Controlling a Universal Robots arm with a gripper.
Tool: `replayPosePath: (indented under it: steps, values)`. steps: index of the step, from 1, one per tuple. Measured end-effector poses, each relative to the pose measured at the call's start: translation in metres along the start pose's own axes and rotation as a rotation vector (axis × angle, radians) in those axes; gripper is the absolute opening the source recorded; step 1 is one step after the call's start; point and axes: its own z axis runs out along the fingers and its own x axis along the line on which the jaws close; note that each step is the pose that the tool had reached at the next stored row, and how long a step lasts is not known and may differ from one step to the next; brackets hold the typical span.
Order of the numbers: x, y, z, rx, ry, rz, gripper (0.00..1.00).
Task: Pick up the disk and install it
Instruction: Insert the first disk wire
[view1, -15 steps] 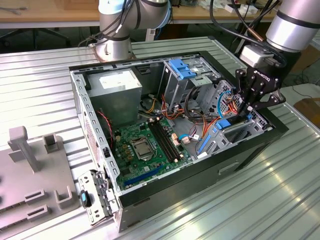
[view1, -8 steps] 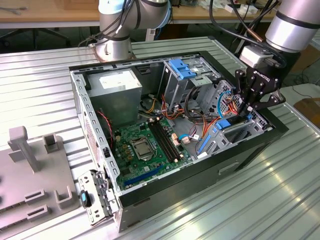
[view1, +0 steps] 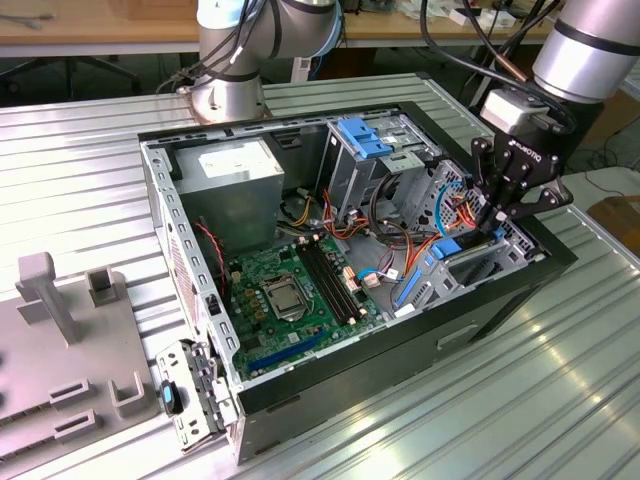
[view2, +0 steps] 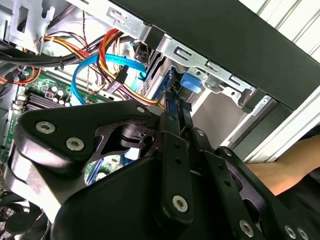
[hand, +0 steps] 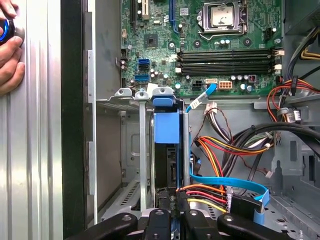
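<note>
The disk (hand: 166, 167) stands on edge in a metal drive bay at the exterior view's right side of the open computer case (view1: 500, 300). Its dark body sits between the bay rails, with the blue bracket tab (hand: 166, 127) at the end nearer the motherboard. In the exterior view the disk (view1: 470, 262) lies just under the black gripper (view1: 492, 228). In both wrist views the gripper (hand: 176, 207) (view2: 179, 102) has its fingers drawn close together at the disk's other end, with a thin blue strip of the bracket between them. The bracket (view2: 190, 82) is held between the fingertips.
Coloured power cables (hand: 220, 150) and a blue data cable (hand: 235, 182) lie right beside the bay. The motherboard (view1: 290, 290), a grey power-supply box (view1: 235, 175) and a silver cage with a blue latch (view1: 365, 140) fill the case. A person's hand (hand: 7, 50) rests on the table outside.
</note>
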Motion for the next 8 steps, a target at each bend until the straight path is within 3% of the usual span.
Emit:
replayPosePath:
  steps: [8]
  values:
    - [-0.0027, 0.0000, -0.0004, 0.0000, 0.0005, 0.000, 0.17]
